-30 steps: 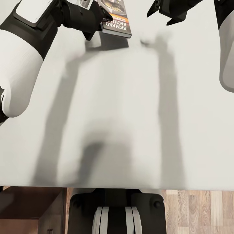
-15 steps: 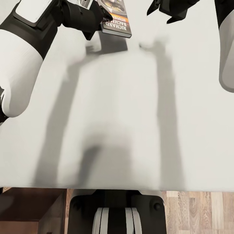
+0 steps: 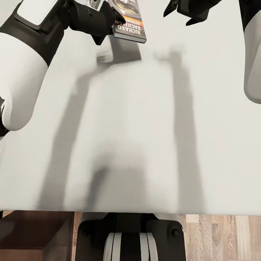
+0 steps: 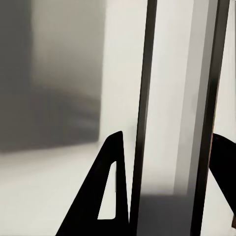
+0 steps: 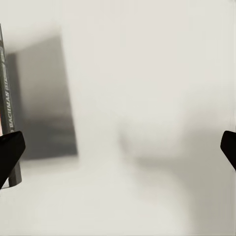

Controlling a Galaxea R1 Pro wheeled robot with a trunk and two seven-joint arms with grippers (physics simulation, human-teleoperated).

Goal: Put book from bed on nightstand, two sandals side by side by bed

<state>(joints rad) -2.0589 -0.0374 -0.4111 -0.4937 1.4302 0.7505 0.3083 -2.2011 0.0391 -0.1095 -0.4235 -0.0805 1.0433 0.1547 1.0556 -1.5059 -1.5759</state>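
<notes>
While my base stands at the near edge of the bed (image 3: 137,119), the mattress stretches away to the book (image 3: 128,21) at its far side, lifted clear above its own shadow. My left gripper (image 3: 110,20) is clamped on the book's left edge, cover up. Further right of the book, my right gripper (image 3: 181,12) hangs empty, fingers spread.

The book (image 3: 129,22) is held clear of the mattress of the bed (image 3: 145,127), clamped between the fingers of the left gripper (image 3: 110,21) at the top of the head view, near the middle. The right gripper (image 3: 183,12) hangs to the right of the book, apart from it. The floor (image 3: 221,235) lies before the bed's near edge.
</notes>
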